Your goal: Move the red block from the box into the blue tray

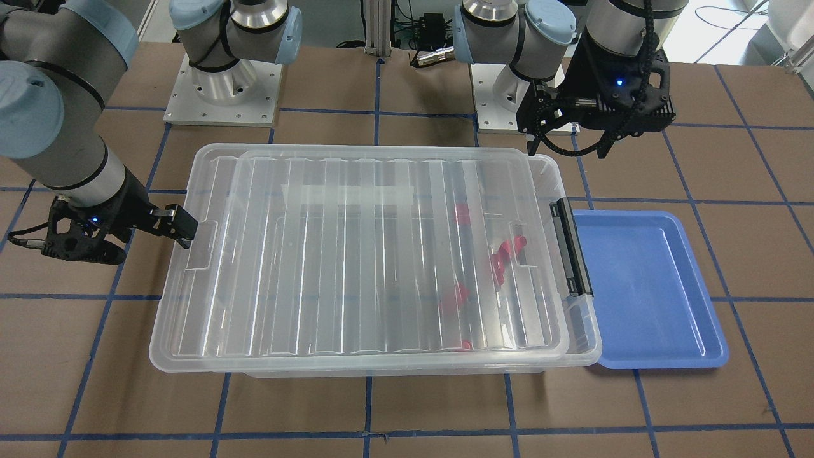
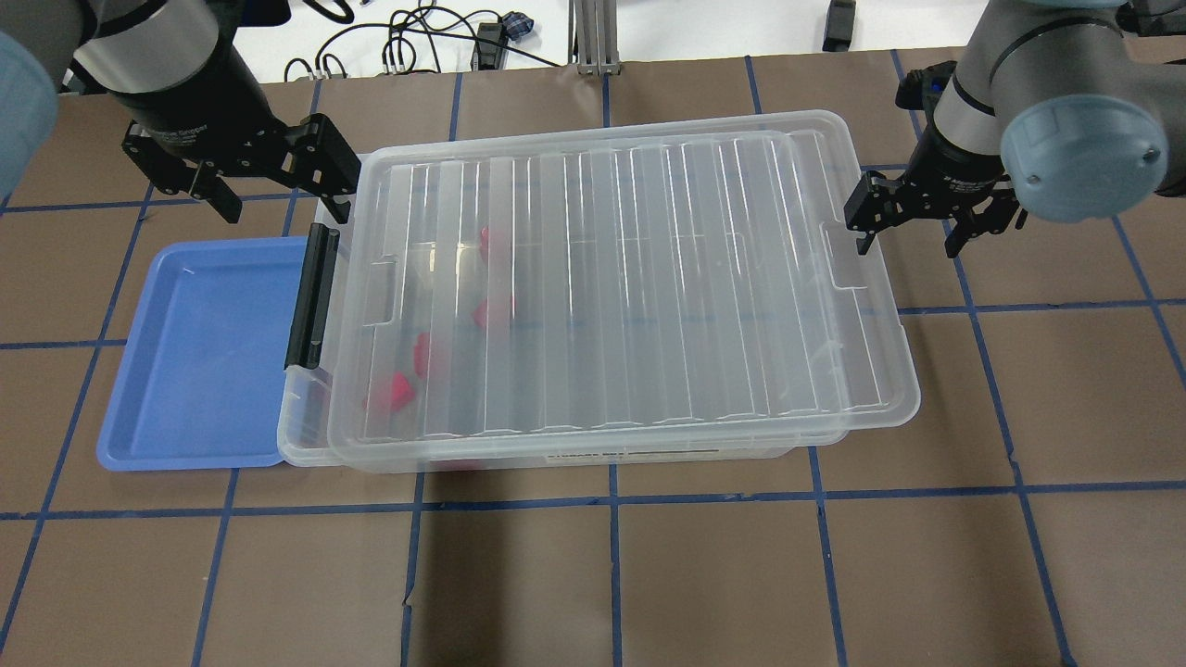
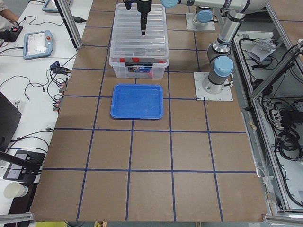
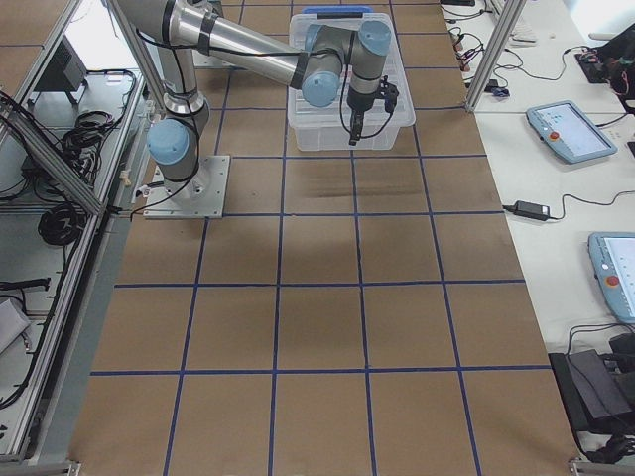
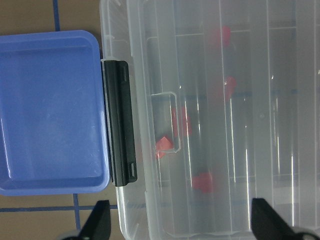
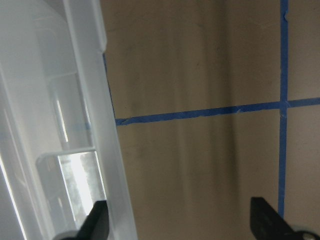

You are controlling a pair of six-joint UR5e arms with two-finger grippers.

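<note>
The box (image 2: 649, 278) is a clear bin in mid-table with its ribbed lid lying on it, slightly askew, and a black latch handle (image 2: 310, 296) at the tray end. Several red blocks (image 2: 398, 389) show blurred through the lid near that end, also in the left wrist view (image 5: 202, 181). The blue tray (image 2: 195, 352) lies empty against the latch end. My left gripper (image 2: 278, 199) is open and empty, above the box's far corner by the latch. My right gripper (image 2: 908, 239) is open and empty, just off the box's other end, beside the rim.
The brown table carries a blue tape grid. The two arm bases (image 1: 222, 83) stand on plates behind the box. Cables (image 2: 417, 37) lie beyond the table's far edge. Bare table surface lies in front of the box.
</note>
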